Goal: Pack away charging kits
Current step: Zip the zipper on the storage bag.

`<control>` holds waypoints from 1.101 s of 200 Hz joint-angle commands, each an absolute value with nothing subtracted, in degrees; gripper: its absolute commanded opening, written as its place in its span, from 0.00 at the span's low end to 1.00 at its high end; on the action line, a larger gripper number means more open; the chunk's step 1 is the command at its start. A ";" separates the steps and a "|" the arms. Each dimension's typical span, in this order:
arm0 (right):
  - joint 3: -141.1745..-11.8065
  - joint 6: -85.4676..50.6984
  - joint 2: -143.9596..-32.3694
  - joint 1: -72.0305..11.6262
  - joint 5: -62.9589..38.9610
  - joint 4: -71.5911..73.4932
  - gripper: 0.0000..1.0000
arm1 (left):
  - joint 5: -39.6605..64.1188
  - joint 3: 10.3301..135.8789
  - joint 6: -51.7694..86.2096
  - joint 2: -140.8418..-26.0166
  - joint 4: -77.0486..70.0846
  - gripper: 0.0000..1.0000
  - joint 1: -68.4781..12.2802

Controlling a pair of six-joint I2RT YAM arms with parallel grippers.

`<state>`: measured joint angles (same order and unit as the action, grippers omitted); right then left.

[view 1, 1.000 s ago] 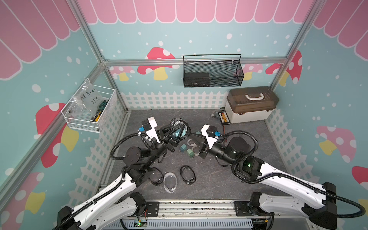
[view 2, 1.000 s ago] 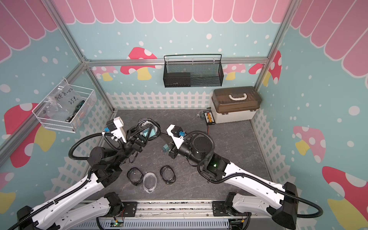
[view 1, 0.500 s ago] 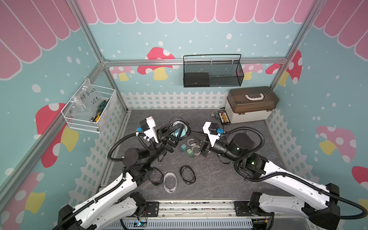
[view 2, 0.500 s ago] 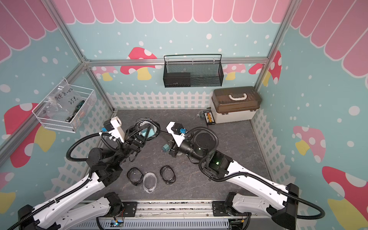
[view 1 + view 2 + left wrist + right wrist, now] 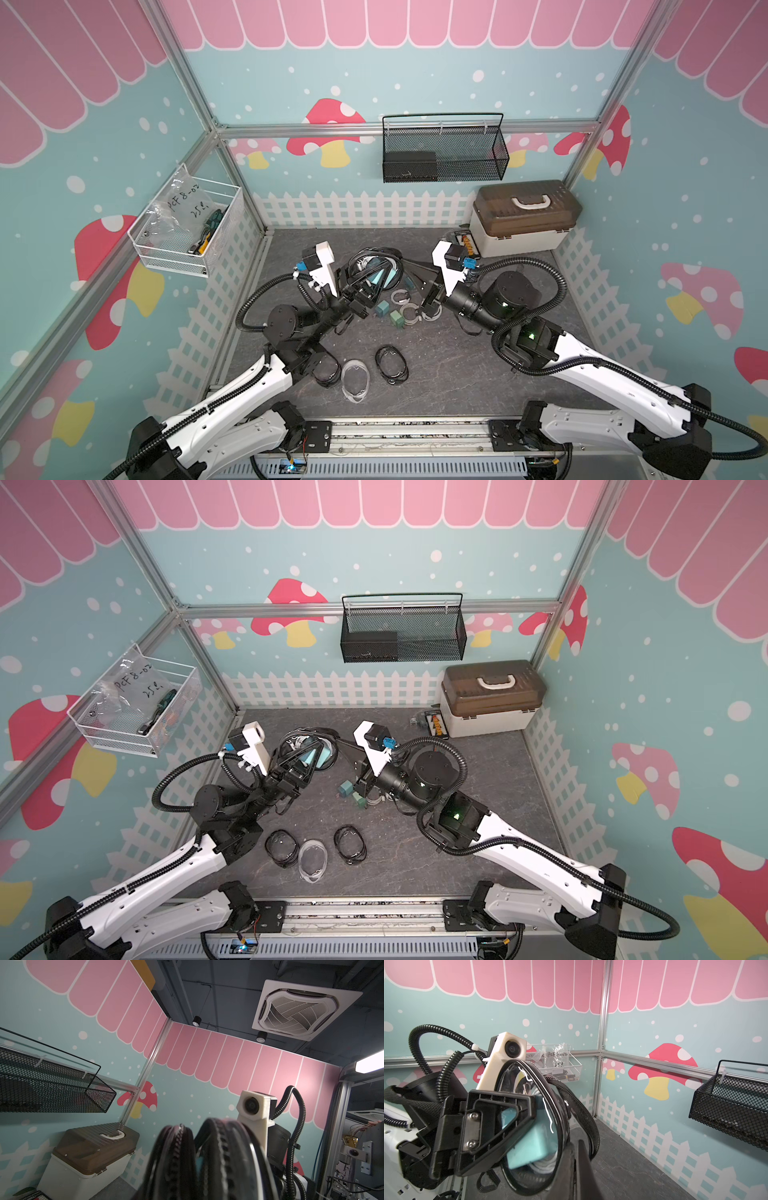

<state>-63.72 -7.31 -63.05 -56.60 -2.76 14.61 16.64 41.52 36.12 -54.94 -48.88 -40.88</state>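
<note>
L gripper (image 5: 374,276) jaws pinch the black-rimmed pouch (image 5: 559,1126) across its clear window. It's held up on edge off the desk (image 5: 457,374), just behind the loose pile. Inside are a teal charger (image 5: 529,1147) and a white cable coil (image 5: 542,1164). Zip looks part open.

R gripper (image 5: 407,263) jaws are pressed together, tips at the pouch rim. Can't tell if they nip the zip tab or only touch.

Handling, my guess: pouch is light and soft, and the window film is slick and flexes, so take it by the stiffer zip rim. Contents could slide out if the mouth tips down.
- Loose chargers (image 5: 381,308): rigid, light, blocky, so an easy side pinch.
- Loose cables (image 5: 409,311): springy and may uncoil, so grab across the whole coil.

Both lie mid-desk, just beside the R gripper.

Spare black pouches (image 5: 391,365) and clear pouch (image 5: 355,376) sit near the front, one black partly under the L arm (image 5: 249,386).

Well apart from the work:
- Beige box (image 5: 523,216), back-right, with the connector board (image 5: 465,243) beside it.
- Mesh basket (image 5: 444,153) and wire basket (image 5: 187,232), on the walls.

In the way: the arms crowd each other, and the R gripper over the pile could snag cables.
</note>
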 commanded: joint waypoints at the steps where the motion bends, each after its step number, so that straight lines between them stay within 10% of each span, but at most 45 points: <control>1: -65.04 -7.21 -63.90 -56.92 -4.19 17.18 0.00 | 18.54 42.92 37.38 -55.68 -47.87 0.26 -40.96; 25: -64.04 -5.00 -62.52 -56.93 -1.30 16.27 0.00 | 17.24 44.18 36.38 -54.47 -42.91 0.00 -40.96; 220: -55.28 20.13 -48.87 -56.34 5.07 17.75 0.00 | 31.10 51.77 40.18 -51.09 -24.51 0.00 -37.81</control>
